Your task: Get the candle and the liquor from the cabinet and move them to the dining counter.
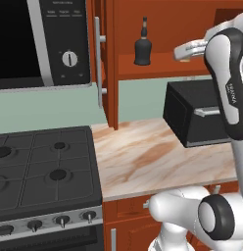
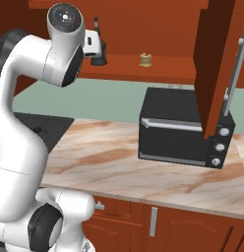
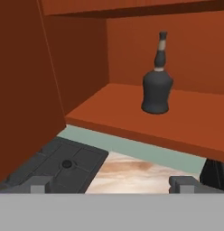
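Hovering with fingers point(image 3: 39, 185) spread wide and empty, the gripper point(image 3: 113, 186) faces the open cabinet point(image 3: 127, 122). Liquor point(image 3: 157, 85): upright on the shelf, ahead of and above the fingertips, well apart. Likely glass: rigid, slick, breakable, bottom-heavy; best taken round the bulbous body below the neck. Candle point(image 2: 146, 59): same shelf, farther along, beyond the bottle.
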Controlling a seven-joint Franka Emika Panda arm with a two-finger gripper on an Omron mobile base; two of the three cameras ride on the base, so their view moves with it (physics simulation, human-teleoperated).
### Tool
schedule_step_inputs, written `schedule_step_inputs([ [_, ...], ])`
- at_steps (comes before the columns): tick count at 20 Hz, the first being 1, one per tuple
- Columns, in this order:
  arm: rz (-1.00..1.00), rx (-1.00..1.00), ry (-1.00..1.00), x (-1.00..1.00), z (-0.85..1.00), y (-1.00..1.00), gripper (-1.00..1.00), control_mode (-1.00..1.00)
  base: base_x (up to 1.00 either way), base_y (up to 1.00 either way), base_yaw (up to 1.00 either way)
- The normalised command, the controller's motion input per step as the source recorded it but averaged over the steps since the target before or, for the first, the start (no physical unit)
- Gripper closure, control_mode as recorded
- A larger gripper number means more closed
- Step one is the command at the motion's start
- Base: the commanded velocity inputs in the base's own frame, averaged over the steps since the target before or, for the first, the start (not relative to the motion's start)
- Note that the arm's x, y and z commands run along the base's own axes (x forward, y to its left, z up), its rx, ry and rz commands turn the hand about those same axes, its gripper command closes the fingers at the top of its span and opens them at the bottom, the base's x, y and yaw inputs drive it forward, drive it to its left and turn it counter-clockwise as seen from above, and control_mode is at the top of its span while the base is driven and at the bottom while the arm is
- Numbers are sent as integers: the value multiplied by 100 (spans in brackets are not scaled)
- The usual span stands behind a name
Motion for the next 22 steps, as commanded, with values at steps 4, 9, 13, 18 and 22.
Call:
schedule_step_inputs([
  [4,-1,-4,0,32,13,0,-100,-100,0,0,0],
  [9,-7,-2,-2,31,1,0,-100,-100,0,0,0],
  [13,-9,0,-9,35,0,0,-100,-100,0,0,0],
  [18,-9,0,-11,32,1,0,-100,-100,0,0,0],
  [22,-8,0,-1,33,3,0,-100,-100,0,0,0],
])
